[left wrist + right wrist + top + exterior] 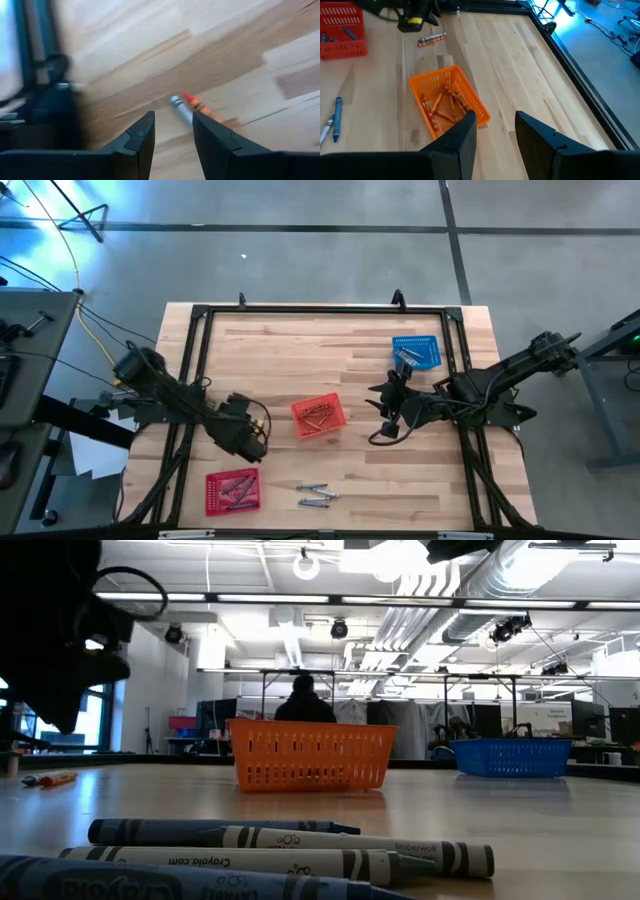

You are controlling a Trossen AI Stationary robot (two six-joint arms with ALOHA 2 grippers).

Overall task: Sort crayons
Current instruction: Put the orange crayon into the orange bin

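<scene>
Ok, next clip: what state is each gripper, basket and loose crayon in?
left gripper: open, above two loose crayons
right gripper: open, empty
orange basket: upright, holds orange crayons
blue basket: upright
red basket: holds crayons
blue crayons: loose on table

Ahead of your left gripper [172, 135], jaws parted, two crayons [192, 107] lie on bare table [270, 350] with room all round. The orange basket [318, 416] stands between it and your right gripper [495, 132]. Loose crayons [316, 496] and the red basket [232, 491] crowd the near edge.
</scene>
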